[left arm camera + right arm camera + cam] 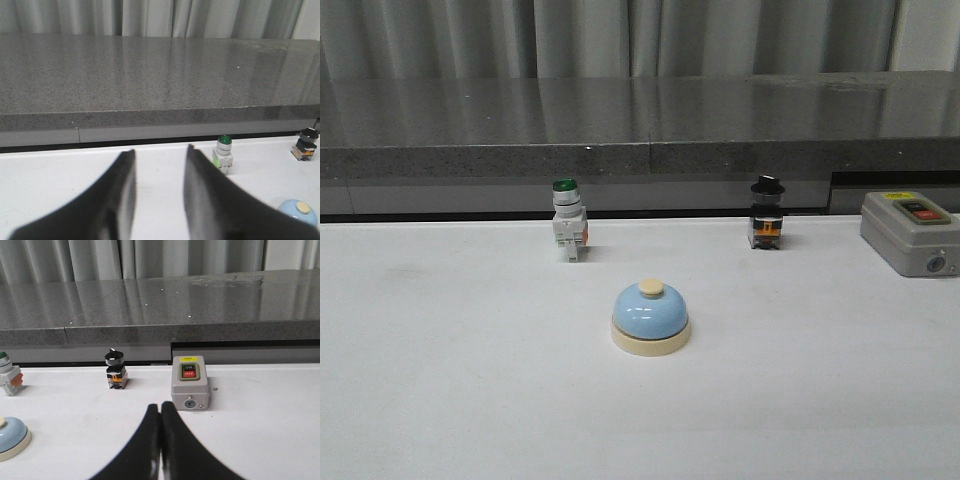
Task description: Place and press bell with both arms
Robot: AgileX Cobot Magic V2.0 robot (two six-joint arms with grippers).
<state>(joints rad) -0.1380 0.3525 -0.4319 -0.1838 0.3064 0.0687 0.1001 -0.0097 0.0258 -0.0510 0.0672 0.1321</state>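
Front view: the bell (651, 317), a light-blue dome on a cream base with a cream knob on top, stands upright near the middle of the white counter (440, 380), untouched and with no arm in this frame. Behind it, well apart, stand a green-capped switch (569, 222) to the left, a black-knobbed switch (767, 214) to the right, and a grey box (911, 231) with a red button at the right edge. Left wrist view: the left pincer (159, 200) is spread, its two dark fingers separated by a clear gap with nothing between them; the bell (299, 211) shows only at the frame's corner, off to one side of the fingers and not between them. Right wrist view: the right pincer (160, 440) is closed, fingers meeting along a thin seam and gripping nothing; it points toward the grey box (190, 383), while the bell (12, 437) lies at the frame's margin. Judged from this layout, the task has hardly begun: neither pincer touches the bell, so grasping, placing and pressing the knob are all outstanding. Whether the bell's present spot is the intended one cannot be told.
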